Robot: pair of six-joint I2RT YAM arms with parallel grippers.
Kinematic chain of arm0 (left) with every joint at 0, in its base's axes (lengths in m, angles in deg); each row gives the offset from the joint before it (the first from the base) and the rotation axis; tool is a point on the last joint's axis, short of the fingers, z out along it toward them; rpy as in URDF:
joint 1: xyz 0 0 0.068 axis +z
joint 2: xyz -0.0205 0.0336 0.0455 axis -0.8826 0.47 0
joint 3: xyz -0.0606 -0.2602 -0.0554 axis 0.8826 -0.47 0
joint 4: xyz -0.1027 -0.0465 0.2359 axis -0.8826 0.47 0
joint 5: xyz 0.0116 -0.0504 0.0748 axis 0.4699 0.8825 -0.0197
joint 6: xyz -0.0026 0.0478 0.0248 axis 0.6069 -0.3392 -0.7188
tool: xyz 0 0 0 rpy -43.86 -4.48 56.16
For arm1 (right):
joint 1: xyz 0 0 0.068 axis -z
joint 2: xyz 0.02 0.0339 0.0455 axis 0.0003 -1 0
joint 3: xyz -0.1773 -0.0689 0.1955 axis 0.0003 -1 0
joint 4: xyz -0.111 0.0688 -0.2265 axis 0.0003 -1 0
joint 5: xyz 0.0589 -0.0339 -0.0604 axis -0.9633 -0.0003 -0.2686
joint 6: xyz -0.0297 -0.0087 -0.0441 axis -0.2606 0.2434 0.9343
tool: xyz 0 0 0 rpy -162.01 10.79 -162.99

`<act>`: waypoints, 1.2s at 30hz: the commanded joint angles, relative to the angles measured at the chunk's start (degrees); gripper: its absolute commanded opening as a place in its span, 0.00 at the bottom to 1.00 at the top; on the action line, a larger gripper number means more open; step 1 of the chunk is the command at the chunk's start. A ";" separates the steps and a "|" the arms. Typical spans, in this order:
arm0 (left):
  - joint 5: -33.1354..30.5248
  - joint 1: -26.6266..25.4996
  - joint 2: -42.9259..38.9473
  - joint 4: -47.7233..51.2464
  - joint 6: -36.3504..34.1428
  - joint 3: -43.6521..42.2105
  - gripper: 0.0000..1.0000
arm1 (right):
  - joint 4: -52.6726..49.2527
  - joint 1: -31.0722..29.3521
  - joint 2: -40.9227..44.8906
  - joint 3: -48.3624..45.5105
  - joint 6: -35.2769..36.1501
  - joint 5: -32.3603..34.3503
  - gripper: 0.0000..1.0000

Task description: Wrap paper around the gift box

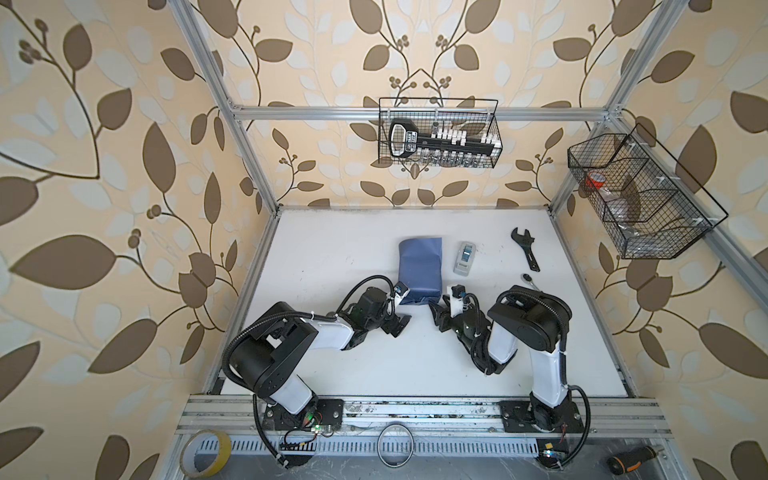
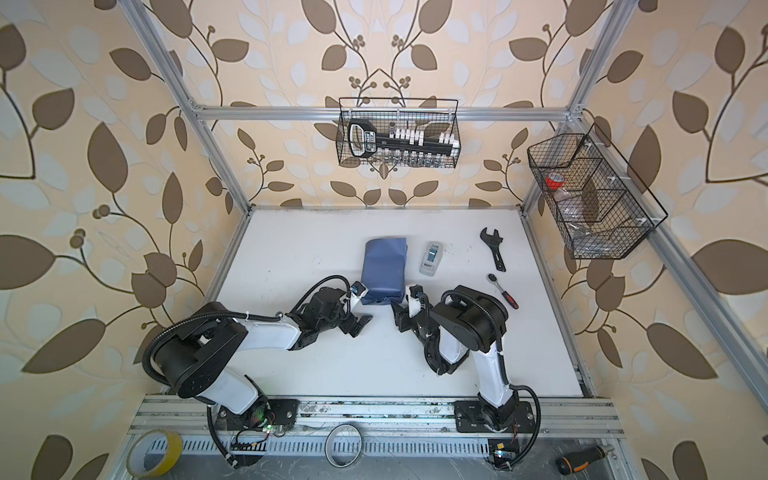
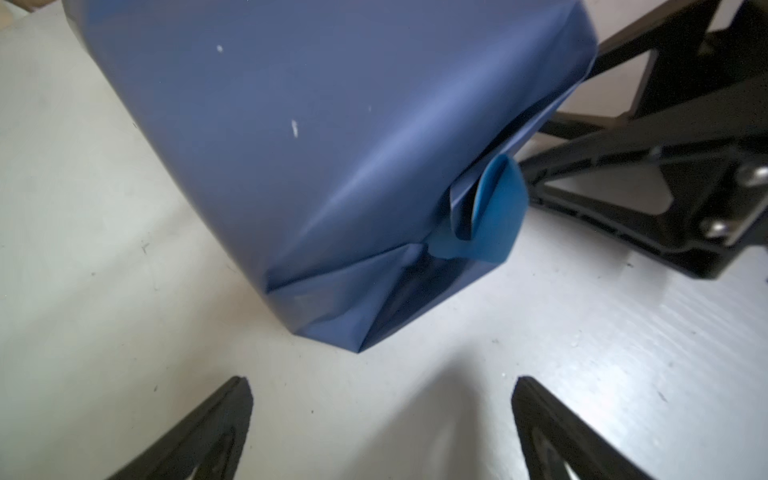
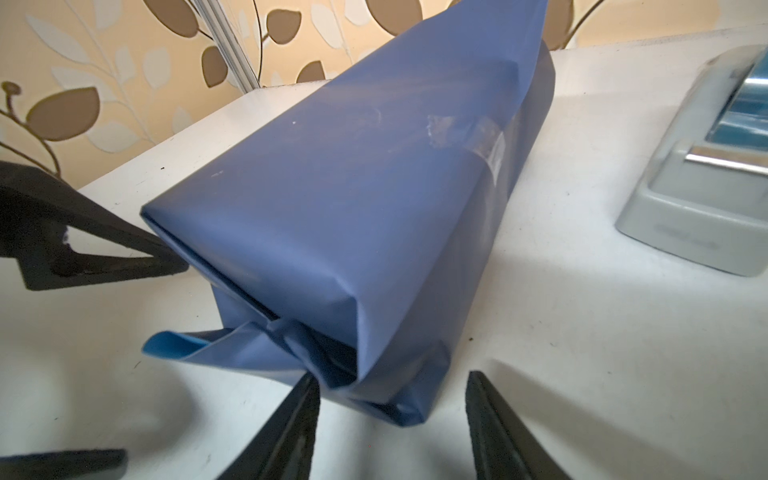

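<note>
Only right wrist view shows tape strip (image 4: 465,133) on paper (image 4: 332,216), right of centre; left gripper (image 3: 382,382) spread empty, right gripper (image 4: 392,376) spread astride paper's end.

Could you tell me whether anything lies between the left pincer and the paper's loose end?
Nothing visible does: only bare table separates the open left pincer from the folded end of the paper, and the right pincer stands beside it.

The white table (image 1: 332,257) holds folded paper (image 1: 419,268), tape dispenser (image 1: 464,257), wrench (image 1: 527,249) and ratchet (image 2: 503,291).
</note>
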 commanded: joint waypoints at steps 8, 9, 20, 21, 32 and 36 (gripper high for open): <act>-4.18 1.27 6.54 -5.75 -0.93 5.43 0.99 | 2.93 0.32 -0.84 0.26 -0.38 0.36 0.57; -4.07 1.36 7.18 -6.11 -1.32 5.89 0.99 | 2.95 0.30 -0.83 0.26 -0.35 0.36 0.57; -2.07 2.17 10.25 -8.02 -2.94 8.06 0.86 | 3.08 0.67 -0.26 -0.47 -0.19 0.36 0.57; -2.07 2.14 10.38 -8.13 -2.55 8.20 0.85 | 3.07 0.70 -0.05 -0.73 -0.32 0.36 0.57; -0.13 2.13 10.86 -6.10 -0.53 10.42 0.79 | 3.05 0.69 5.90 -6.71 -2.88 1.09 0.61; -0.12 2.16 10.93 -6.25 -0.42 10.45 0.79 | -8.17 0.75 13.59 -6.45 -3.96 0.18 0.67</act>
